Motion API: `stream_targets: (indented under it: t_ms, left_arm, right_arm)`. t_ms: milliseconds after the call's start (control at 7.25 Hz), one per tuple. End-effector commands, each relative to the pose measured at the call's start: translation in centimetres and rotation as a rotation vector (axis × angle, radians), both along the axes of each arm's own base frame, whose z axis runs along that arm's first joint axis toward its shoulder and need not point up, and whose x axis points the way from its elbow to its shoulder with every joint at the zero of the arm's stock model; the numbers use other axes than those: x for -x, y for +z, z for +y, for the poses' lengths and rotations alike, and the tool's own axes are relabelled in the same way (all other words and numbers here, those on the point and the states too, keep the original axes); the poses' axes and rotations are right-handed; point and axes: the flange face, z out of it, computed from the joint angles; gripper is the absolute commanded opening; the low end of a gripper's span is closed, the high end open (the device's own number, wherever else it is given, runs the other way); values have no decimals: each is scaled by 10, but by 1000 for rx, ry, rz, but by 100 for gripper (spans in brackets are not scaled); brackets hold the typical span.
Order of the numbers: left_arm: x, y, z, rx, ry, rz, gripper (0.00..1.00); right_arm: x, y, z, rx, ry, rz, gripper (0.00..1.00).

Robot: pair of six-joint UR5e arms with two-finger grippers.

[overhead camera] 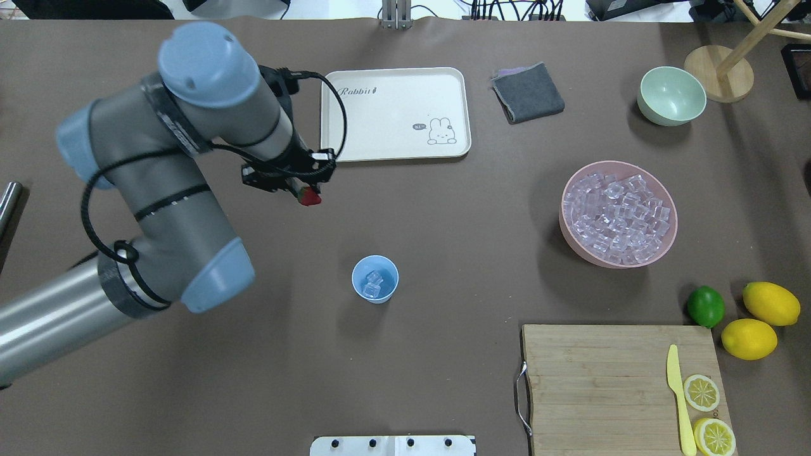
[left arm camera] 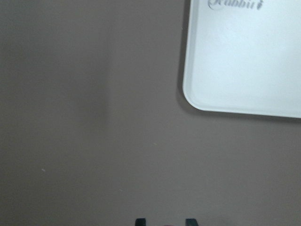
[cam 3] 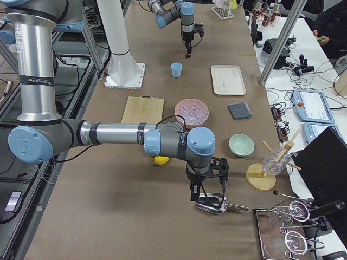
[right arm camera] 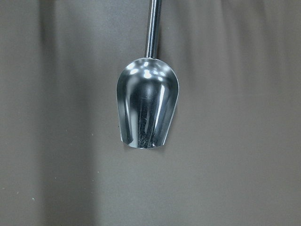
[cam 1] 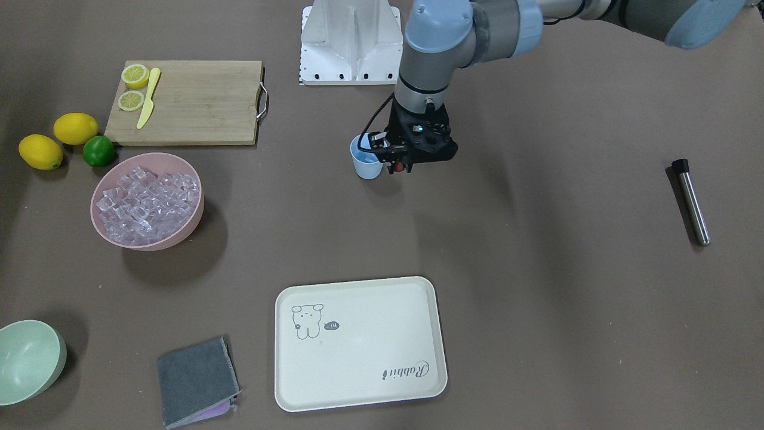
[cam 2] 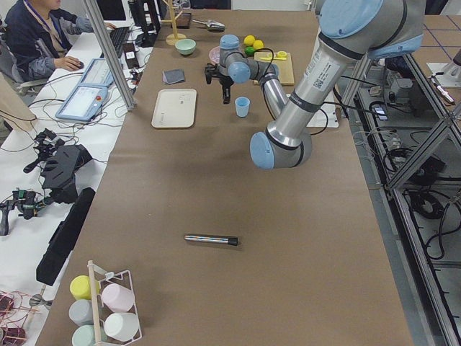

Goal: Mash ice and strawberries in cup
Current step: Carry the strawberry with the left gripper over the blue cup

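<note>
The light-blue cup (overhead camera: 375, 279) stands upright mid-table with two or three clear ice cubes (overhead camera: 373, 284) in it. It also shows in the front view (cam 1: 366, 160). My left gripper (overhead camera: 306, 193) is shut on a small red strawberry (overhead camera: 310, 199) and holds it above the table, between the cup and the tray, apart from the cup. In the front view the gripper (cam 1: 399, 168) hangs just beside the cup. My right gripper (cam 3: 208, 190) hovers over a metal scoop (right arm camera: 148, 108) far to the right; it is open.
A pink bowl (overhead camera: 669, 244) full of ice cubes (overhead camera: 616, 212), a pale green bowl (overhead camera: 671, 95), a cream tray (overhead camera: 396, 114), a grey cloth (overhead camera: 528, 92), a cutting board (overhead camera: 602, 380) with knife and lemon halves, a lime (overhead camera: 705, 306), lemons, and a metal rod (cam 1: 693, 203).
</note>
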Motion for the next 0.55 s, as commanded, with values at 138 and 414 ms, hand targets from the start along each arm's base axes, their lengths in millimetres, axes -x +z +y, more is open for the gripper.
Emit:
stream_targets:
  t_ms: [138,414]
  left_arm:
    - [-49,-1,62,-13,39,-15,31]
    - [-47,-1,62,-13,36,-12,51]
  right_arm:
    - [-1,-3,-3,-6,0,5,100]
    - [0,0,0,0,0,6,100]
